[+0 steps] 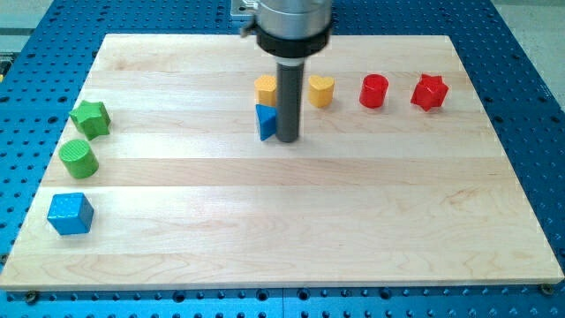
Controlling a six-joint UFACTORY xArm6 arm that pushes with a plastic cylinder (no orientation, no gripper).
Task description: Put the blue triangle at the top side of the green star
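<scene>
Dark rod upright, my tip (288,140) touching blue triangle's (266,122) right side, no jaws fitted.

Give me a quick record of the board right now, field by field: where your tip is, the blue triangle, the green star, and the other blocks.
tip: my tip at the blue triangle's right edge, seemingly touching
blue triangle: upper middle, just below the orange block
green star: far at the view's left
task state: triangle not yet at the star's top side
other blocks: yellow heart, red cylinder, red star, green cylinder, blue cube
</scene>
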